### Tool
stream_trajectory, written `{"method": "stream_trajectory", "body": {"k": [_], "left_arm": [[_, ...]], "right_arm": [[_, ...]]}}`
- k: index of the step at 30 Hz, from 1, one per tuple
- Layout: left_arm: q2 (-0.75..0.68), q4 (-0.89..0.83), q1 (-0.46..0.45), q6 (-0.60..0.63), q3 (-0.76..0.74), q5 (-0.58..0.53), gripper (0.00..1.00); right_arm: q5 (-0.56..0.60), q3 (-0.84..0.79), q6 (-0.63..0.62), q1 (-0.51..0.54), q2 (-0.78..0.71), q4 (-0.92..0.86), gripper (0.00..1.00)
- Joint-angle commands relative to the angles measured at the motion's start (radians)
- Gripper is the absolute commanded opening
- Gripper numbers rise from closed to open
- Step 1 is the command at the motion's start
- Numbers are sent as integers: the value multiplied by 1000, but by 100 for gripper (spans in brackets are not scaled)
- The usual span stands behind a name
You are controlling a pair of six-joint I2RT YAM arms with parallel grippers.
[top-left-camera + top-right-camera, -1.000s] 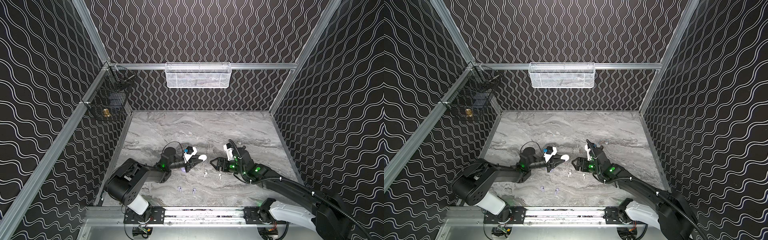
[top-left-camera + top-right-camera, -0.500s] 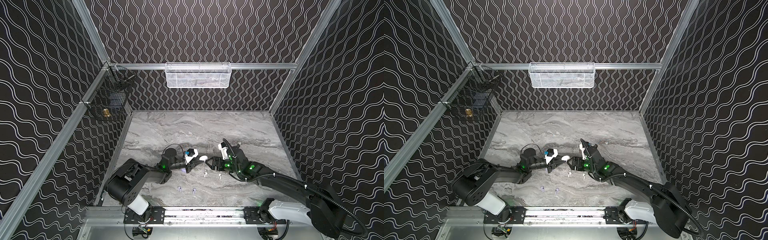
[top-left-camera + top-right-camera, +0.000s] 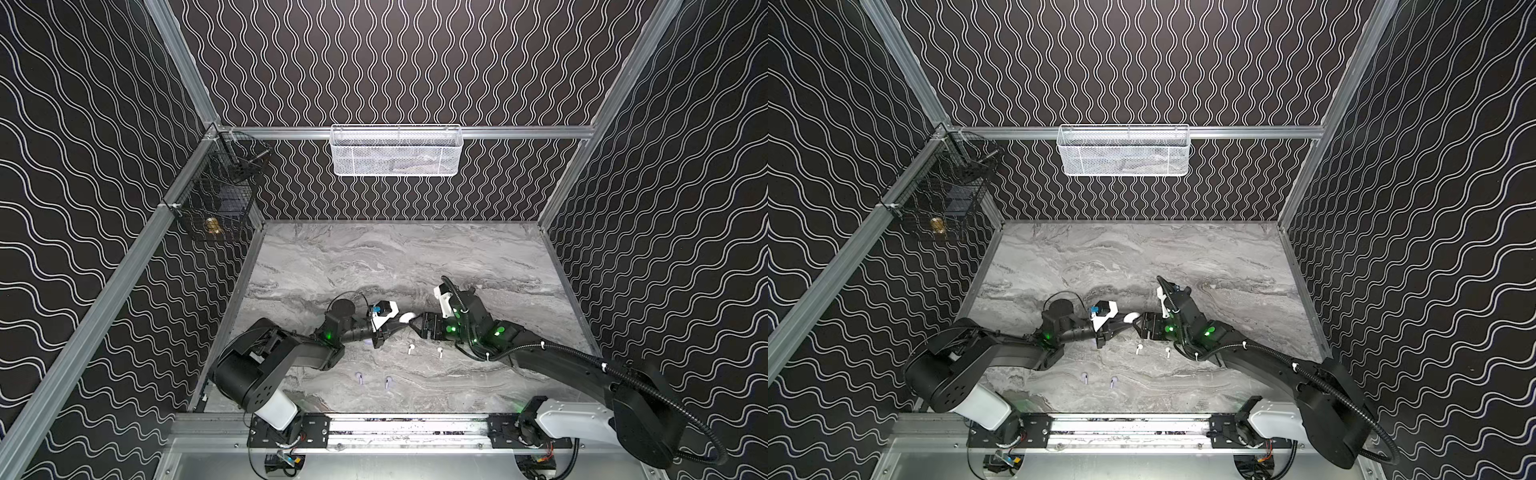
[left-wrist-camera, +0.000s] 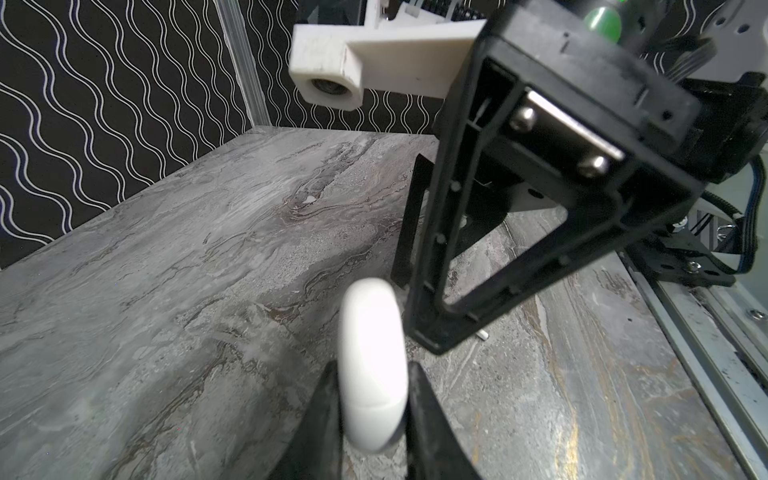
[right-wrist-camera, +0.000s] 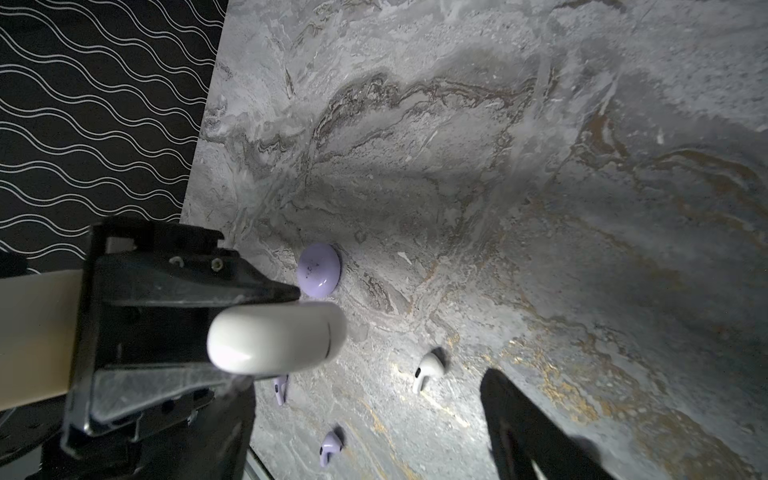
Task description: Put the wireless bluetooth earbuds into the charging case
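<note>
My left gripper is shut on a white round charging case, held edge-on above the table's middle; its fingers clamp the case on both sides. My right gripper stands open, its fingertips right beside that case and closed on nothing. On the marble lie two white earbuds and two lavender earbuds. A shut lavender case rests under the left gripper.
A white mesh basket hangs on the back wall and a black wire basket on the left wall. An aluminium rail runs along the front edge. Patterned walls close in the marble table.
My right gripper has moved left, up to the white case, still open. The left gripper has kept its hold on the case in nearly the same place.
</note>
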Motion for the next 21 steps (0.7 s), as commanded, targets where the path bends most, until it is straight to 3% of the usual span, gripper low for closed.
{"method": "stream_trajectory", "body": {"k": [1, 21], "left_arm": [[-5, 32, -6, 26, -2, 27, 15], [-9, 32, -11, 33, -7, 39, 15]], "right_arm": [[43, 18, -4, -2, -4, 6, 86], [85, 40, -31, -12, -32, -28, 86]]}}
